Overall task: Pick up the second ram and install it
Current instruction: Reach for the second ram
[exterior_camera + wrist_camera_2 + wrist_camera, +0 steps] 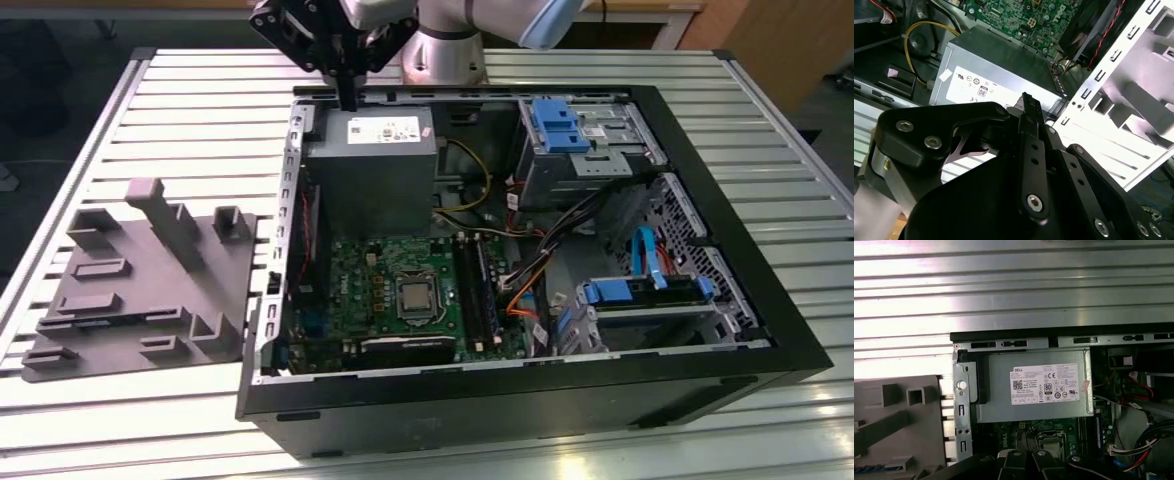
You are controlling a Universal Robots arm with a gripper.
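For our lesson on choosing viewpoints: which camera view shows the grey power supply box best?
The first wrist view: the power supply box faces the camera, labelled side uncovered. The exterior view shows it slanted; in the second wrist view the gripper covers part.

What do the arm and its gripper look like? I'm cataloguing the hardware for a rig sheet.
The arm has rounded silver-grey joint housings, one closed by a light blue cap. The gripper is matte black, built from flat, angular link plates pinned together. In the second wrist view, silver screws stud those plates.
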